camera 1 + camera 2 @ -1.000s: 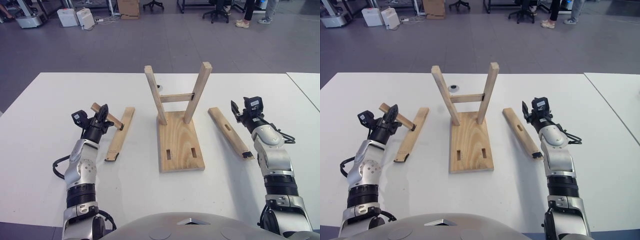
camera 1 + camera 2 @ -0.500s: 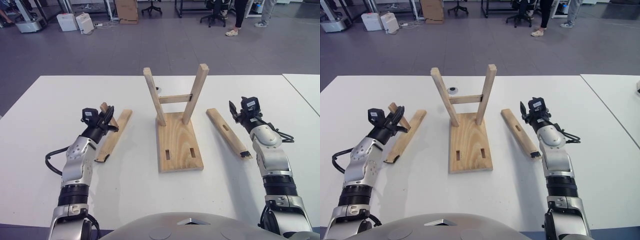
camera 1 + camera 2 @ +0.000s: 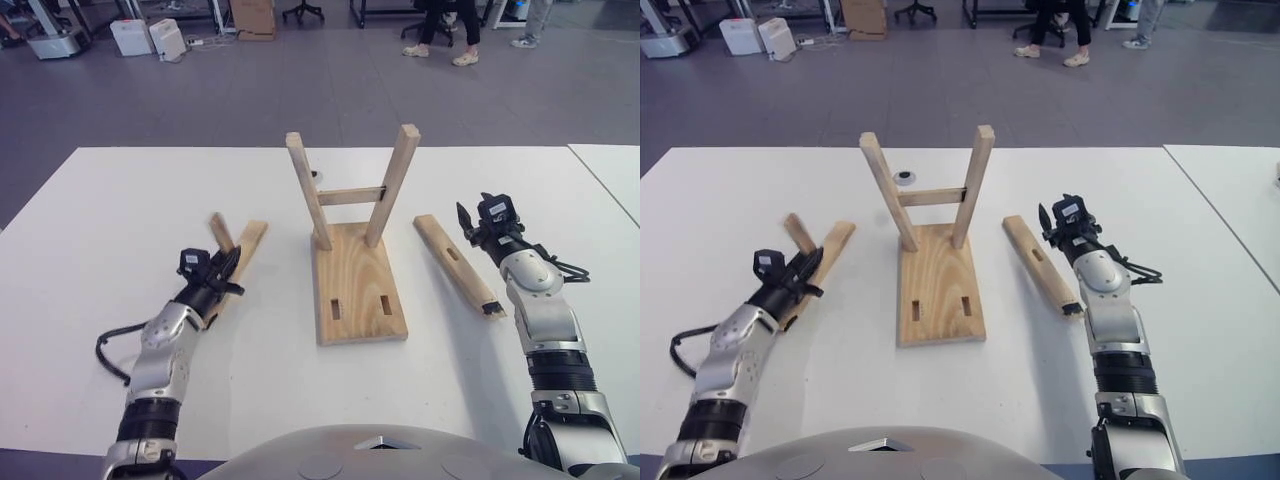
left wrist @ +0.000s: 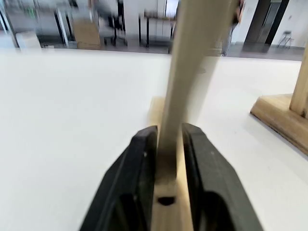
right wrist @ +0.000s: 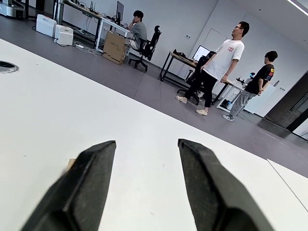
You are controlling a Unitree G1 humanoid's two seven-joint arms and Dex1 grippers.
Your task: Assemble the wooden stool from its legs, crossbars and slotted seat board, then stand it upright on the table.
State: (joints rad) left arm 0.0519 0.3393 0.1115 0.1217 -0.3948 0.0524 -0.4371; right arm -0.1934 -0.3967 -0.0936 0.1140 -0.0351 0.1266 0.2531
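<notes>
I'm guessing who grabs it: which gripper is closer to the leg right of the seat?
Right. The right gripper is beside the leg's far end; the left gripper is across the seat board.

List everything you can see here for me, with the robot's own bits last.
table: one, white, under everything.
seat board: one, light wood, flat at the table's middle, two empty slots at its near end.
fitted legs: two, light wood, standing up from the board's far end.
fitted crossbar: one, light wood, joining those two legs.
left leg: one, light wood, left of the board.
other crossbar: one, light wood, upright on the left leg's middle.
right leg: one, light wood, lying right of the board.
left tool: one, black, around the other crossbar.
right tool: one, black, open, right of the right leg.
</notes>
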